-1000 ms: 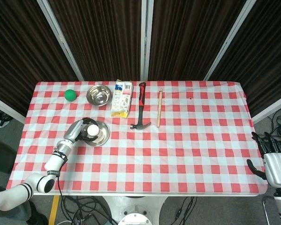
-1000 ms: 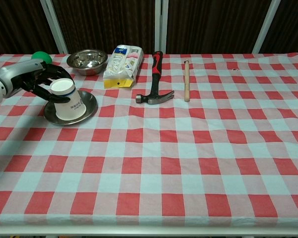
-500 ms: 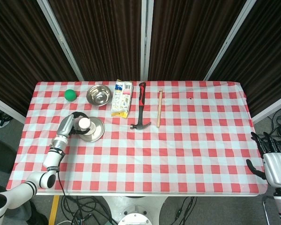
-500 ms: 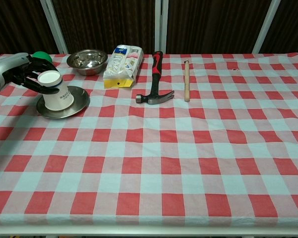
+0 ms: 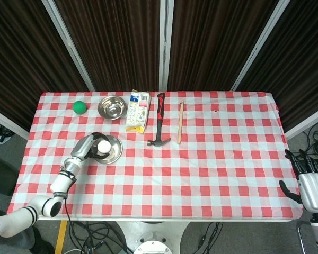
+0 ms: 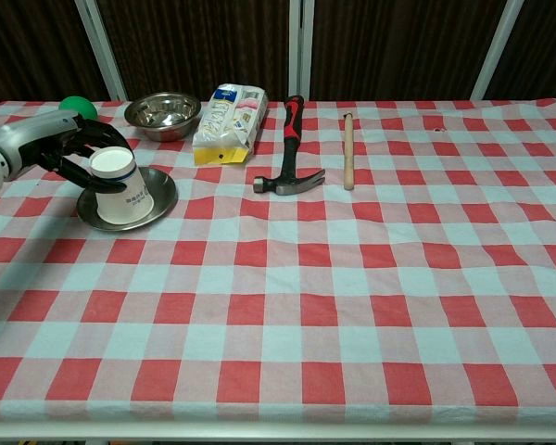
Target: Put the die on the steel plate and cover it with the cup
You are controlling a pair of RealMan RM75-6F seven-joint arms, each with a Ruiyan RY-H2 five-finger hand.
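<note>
A white paper cup (image 6: 120, 187) stands upside down on the round steel plate (image 6: 163, 192) at the table's left side. My left hand (image 6: 63, 146) wraps its dark fingers around the cup's upturned base. The head view shows the same cup (image 5: 103, 146), plate (image 5: 114, 152) and left hand (image 5: 86, 147). No die shows in either view. My right hand (image 5: 310, 183) hangs off the table's right edge, fingers apart and holding nothing.
Behind the plate lie a green ball (image 5: 80, 107), a steel bowl (image 5: 112, 107) and a snack packet (image 5: 137, 110). A red-and-black hammer (image 5: 158, 123) and a wooden stick (image 5: 180, 123) lie near the middle. A checked cloth covers the table.
My left hand with the cup and the plate slid left and back half a second ago, then came right again. The right hand has stayed still.
</note>
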